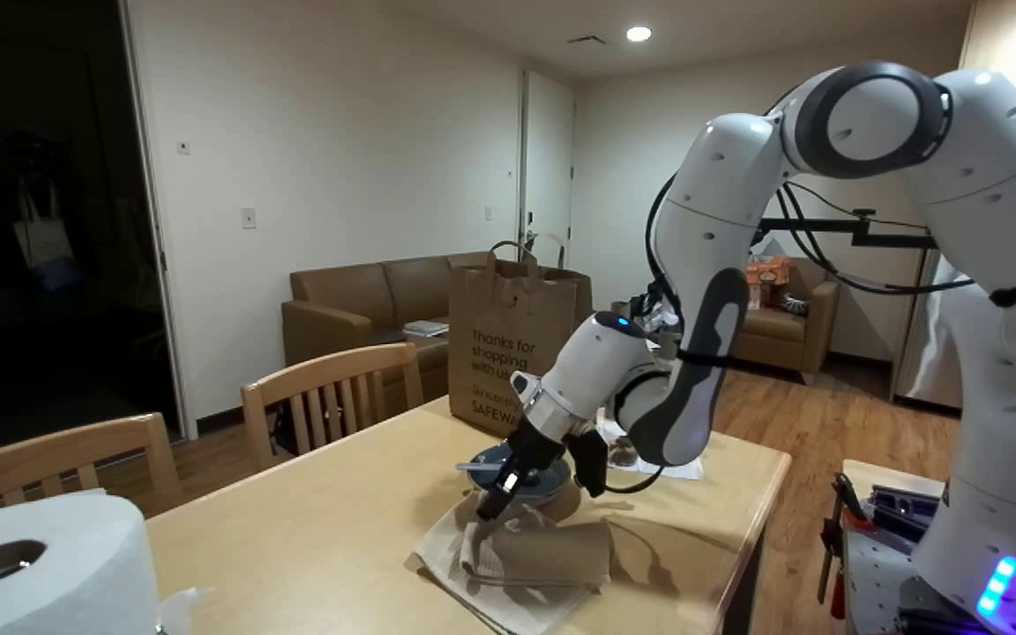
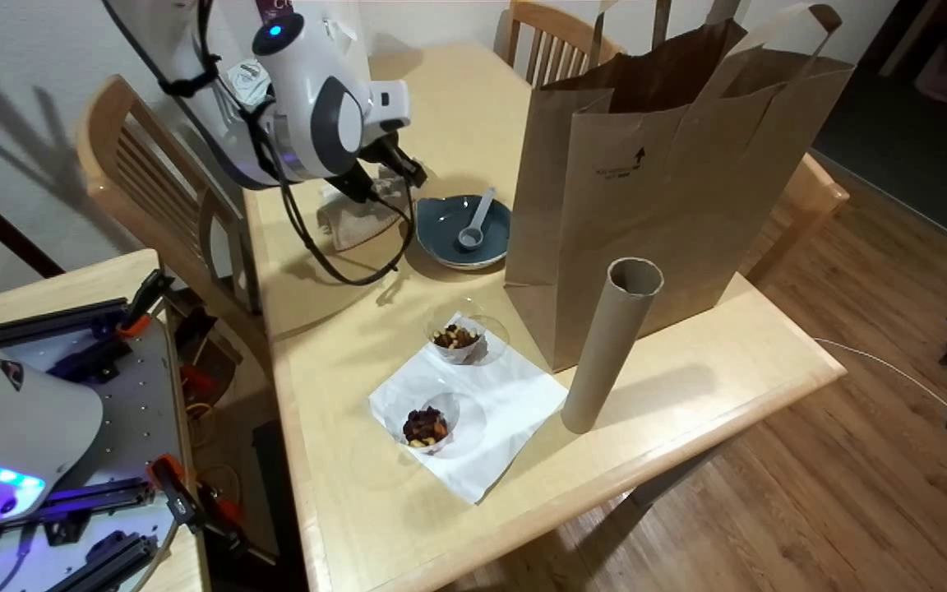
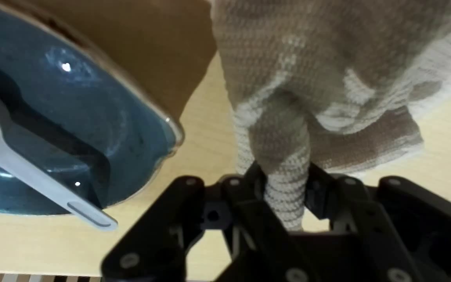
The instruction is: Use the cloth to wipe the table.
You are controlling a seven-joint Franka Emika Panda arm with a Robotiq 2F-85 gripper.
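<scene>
I am holding a bunched bit of the tan cloth (image 3: 339, 62) with my pincer (image 3: 285, 188). In the wrist view, its two black fingers (image 3: 319, 192) are squeezing the cloth from both sides. The rest of the cloth is lying in loose folds on the wooden table (image 1: 323, 529).

In an exterior view, a blue bowl (image 2: 441, 230) is sitting just to the right of the cloth. A gray measuring spoon (image 2: 476, 224) is lying in the bowl, and its handle (image 2: 487, 200) is poking out over the edge. A big brown Safeway paper bag (image 2: 671, 205) is standing tall to the right of the bowl. On the near side, a white sheet of paper (image 2: 515, 411) is lying flat, and two clear cups (image 2: 458, 356) of trail mix (image 2: 424, 427) are sitting on it. A cardboard tube (image 2: 609, 353) is standing on its end by the paper's right corner.

In an exterior view, a fat white paper towel roll (image 1: 85, 573) is showing at the near left. Two wooden chairs (image 1: 332, 370) are standing along the left side of the table. Farther back, a brown sofa (image 1: 345, 300) is resting by the long white wall (image 1: 340, 159).
</scene>
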